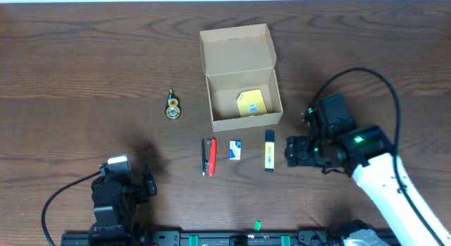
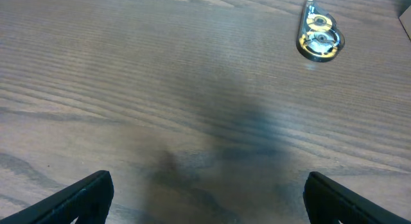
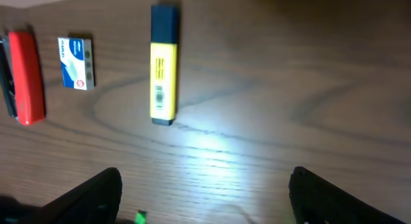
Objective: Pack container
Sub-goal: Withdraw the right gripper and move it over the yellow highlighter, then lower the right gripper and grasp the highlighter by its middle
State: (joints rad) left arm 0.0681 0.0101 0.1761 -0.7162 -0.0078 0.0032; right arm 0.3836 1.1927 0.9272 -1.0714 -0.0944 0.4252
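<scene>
Right gripper [image 3: 204,180] is hanging low over the wood at the right of the overhead frame, fingers spread wide and carrying nothing. I am seeing the yellow highlighter [image 3: 163,73] lying just ahead of it in the wrist view. Left gripper [image 2: 209,182] is sitting at the lower left, likewise spread and empty, with bare table [image 2: 128,89] under it and the correction tape roller [image 2: 319,38] off toward the upper right of its view.

The container [image 1: 246,121] is standing upper centre of the overhead frame with its lid flap thrown back, and a yellow sticky-note pad [image 1: 249,103] is lying in its lower right corner. So I am judging the packing as barely begun: one item in, four waiting outside. A red-and-black piece [image 1: 209,156], a small white-and-blue box [image 1: 235,149] and the highlighter are lining up in a row just below the container, while the tape roller is lying apart to its left. A tiny green scrap [image 1: 257,223] is sitting near the bottom edge; I cannot tell what it is. Nothing is blocking the open mouth, though the container's front wall is standing between the row and the inside.
</scene>
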